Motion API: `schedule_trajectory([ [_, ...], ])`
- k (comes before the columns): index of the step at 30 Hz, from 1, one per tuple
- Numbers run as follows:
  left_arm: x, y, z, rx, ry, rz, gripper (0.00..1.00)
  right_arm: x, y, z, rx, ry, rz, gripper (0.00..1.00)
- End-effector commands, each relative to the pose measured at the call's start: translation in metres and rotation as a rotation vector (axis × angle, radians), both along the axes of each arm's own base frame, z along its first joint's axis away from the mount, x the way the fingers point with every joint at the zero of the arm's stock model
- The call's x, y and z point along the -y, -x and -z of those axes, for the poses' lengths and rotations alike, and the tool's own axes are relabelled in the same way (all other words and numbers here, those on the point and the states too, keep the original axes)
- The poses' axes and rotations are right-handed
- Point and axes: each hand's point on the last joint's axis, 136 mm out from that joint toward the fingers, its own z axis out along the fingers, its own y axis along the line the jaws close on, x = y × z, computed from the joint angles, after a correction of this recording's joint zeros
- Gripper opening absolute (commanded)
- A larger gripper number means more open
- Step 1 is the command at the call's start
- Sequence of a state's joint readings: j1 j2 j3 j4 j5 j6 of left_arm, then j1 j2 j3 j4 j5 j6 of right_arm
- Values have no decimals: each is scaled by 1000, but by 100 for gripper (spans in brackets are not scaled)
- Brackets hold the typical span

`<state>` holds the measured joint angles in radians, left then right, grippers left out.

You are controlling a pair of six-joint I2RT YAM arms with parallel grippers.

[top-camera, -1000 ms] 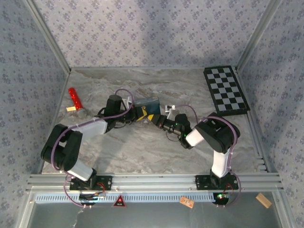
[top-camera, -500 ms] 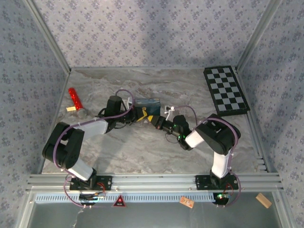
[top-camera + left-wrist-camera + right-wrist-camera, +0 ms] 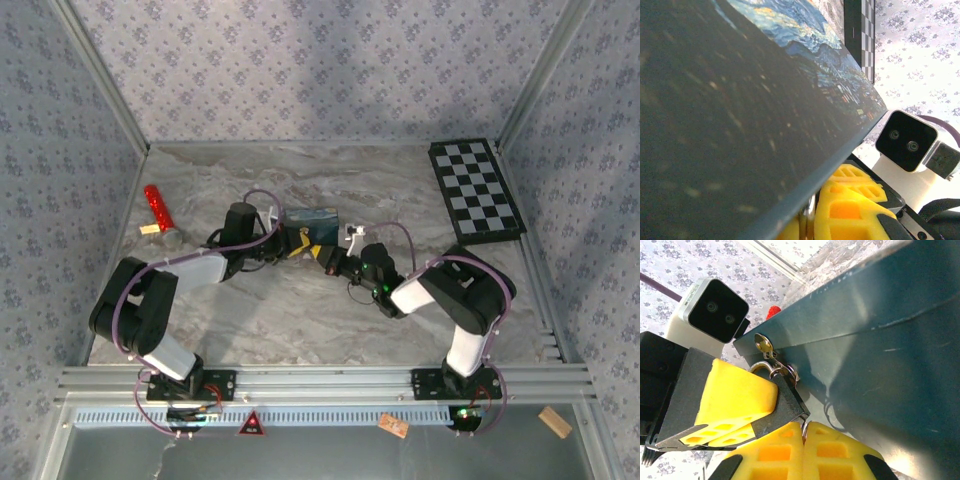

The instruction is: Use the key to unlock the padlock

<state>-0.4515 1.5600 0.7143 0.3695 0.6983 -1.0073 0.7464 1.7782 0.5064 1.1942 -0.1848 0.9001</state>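
Room: we see flowered wallpaper on three sides of a marble table.
Torch: a red cylinder lies at 9 o'clock on the table, well apart from the work and in nobody's way.
Left gripper: it reaches in from 8 o'clock to the box's near corner. Its yellow pads are pressed together. We judge they are clamped on the padlock's body, to keep it from swinging while the key goes in.
Box: a dark blue box sits just past the table's middle, with a painted night sky on its lid. It serves as the anchor the lock hangs from.
Padlock: it sits at the box's corner, and we see its silver shackle and black body. The shackle curves out of the left pads to a ring on the box wall, below a brass tab. The keyhole is hidden.
Right gripper: it comes in from 4 o'clock, nose to nose with the left one, lined up on the lock. Its jaws are together.
Key: a thin metal loop shows in the seam of the right pads. We take it for the key, pinched there. We cannot tell whether its tip has entered the lock.
Checkerboard: it lies flat at 2 o'clock, far from both arms.
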Motion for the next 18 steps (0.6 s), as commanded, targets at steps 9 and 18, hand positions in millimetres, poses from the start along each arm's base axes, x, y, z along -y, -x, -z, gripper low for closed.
schedule_trajectory([
  [9,27,16,-20,55,93,123,0,-31,24,-17,78,17,-129,0],
  [18,28,15,-23,43,97,120,0,-32,27,-20,116,87,-124,0],
])
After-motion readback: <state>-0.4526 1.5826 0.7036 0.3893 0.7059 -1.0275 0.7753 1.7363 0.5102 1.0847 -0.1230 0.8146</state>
